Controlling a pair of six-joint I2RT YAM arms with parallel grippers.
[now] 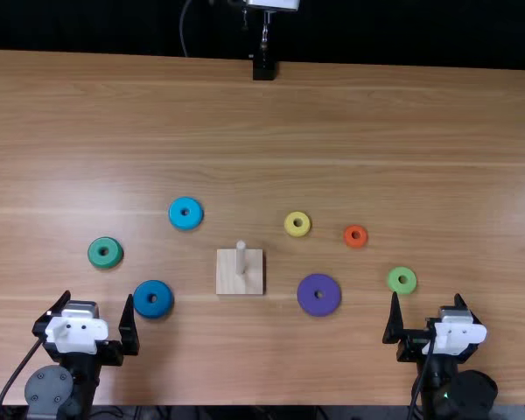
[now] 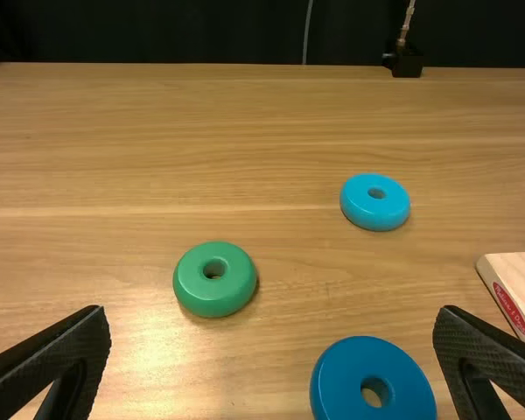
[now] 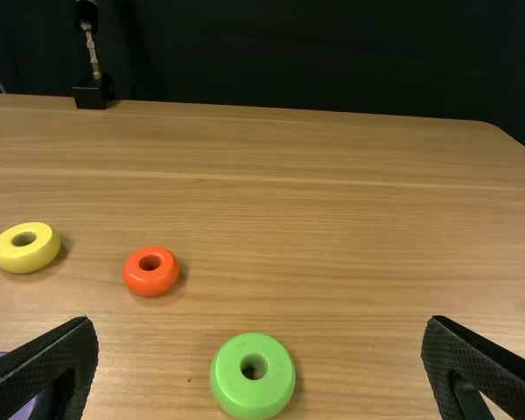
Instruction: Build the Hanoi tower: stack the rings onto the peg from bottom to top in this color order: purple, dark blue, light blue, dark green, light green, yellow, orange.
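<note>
to the right of the peg (image 1: pixel 241 260), the purple ring (image 1: pixel 318 295) lies flat, due first. the right gripper (image 1: pixel 427 297), spread and empty like the left gripper (image 1: pixel 98 297), should pinch it squarely, centre its hole, then lower it level. the wooden base (image 1: pixel 228 280) bears a red oval label (image 2: pixel 510 308).

left arm (image 1: pixel 83 376), left of the wooden peg base (image 1: pixel 226 276): black body, white cover (image 1: pixel 77 334), round grey cap (image 1: pixel 49 390), thin black cable (image 1: pixel 18 372). right arm (image 1: pixel 437 385), right of that base: black body, white shell (image 1: pixel 455 336), rounded black housing (image 1: pixel 472 393). fingers (image 2: pixel 57 350): black, tapered, textured.
</note>
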